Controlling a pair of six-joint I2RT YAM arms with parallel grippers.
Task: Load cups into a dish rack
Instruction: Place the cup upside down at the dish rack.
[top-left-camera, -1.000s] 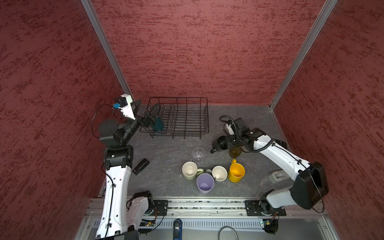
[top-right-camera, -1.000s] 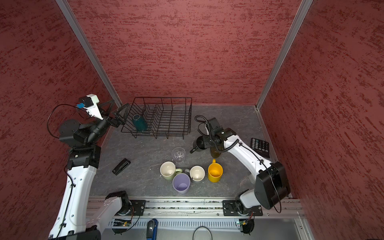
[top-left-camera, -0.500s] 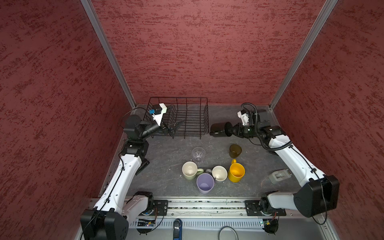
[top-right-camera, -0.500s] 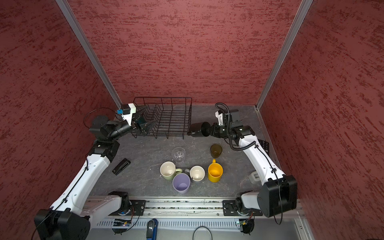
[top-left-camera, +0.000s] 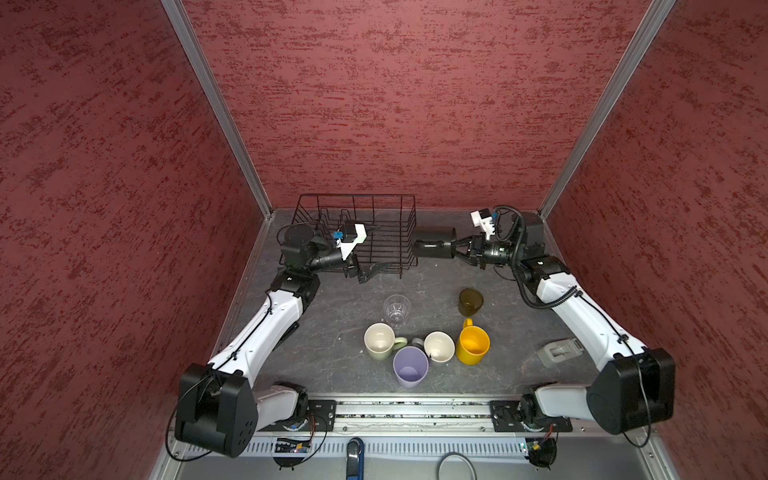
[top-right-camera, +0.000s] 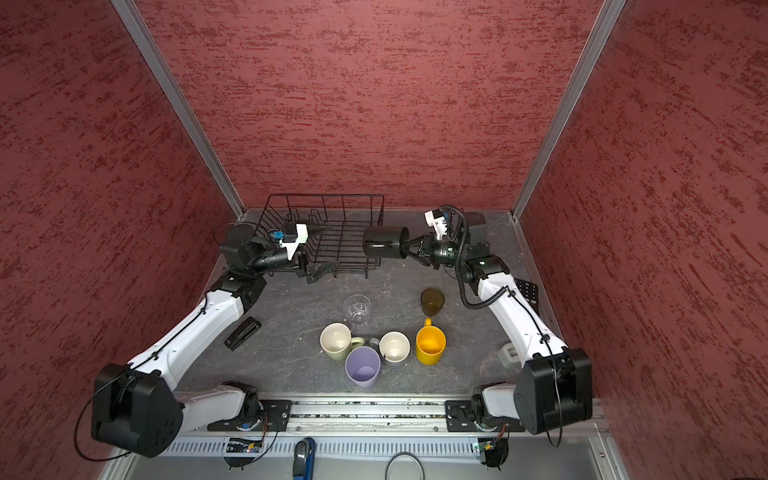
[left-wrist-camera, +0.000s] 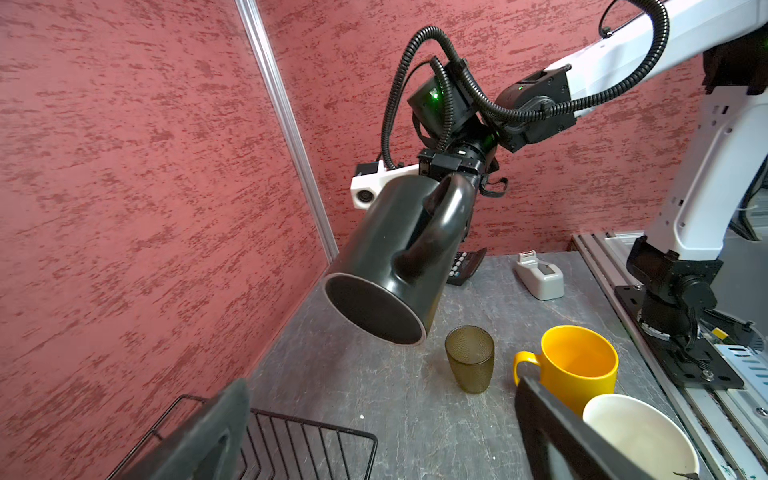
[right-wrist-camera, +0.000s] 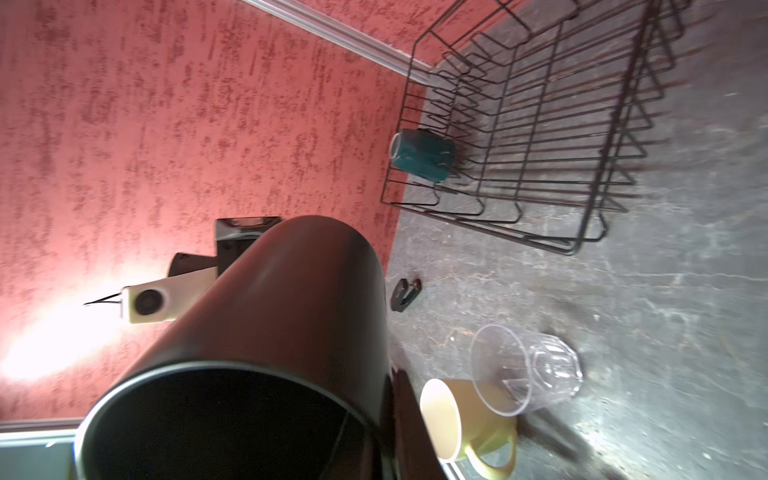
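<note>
In both top views the right claw (top-left-camera: 459, 246) grips a glossy black ceramic mug (top-left-camera: 432, 244) by its rim, sideways, base toward the black wire dish rack (top-left-camera: 399, 203) just beyond. The left claw (top-left-camera: 372, 271) gapes wide, empty, at the rack's front. Six cups, a yellow mug (top-left-camera: 472, 344) among them, stand unloaded on the near side of both claws. Left wrist view: the black mug hangs ahead. Right wrist view: a teal mug (right-wrist-camera: 422, 156) lies in the rack; seemingly one loaded, seven left.
</note>
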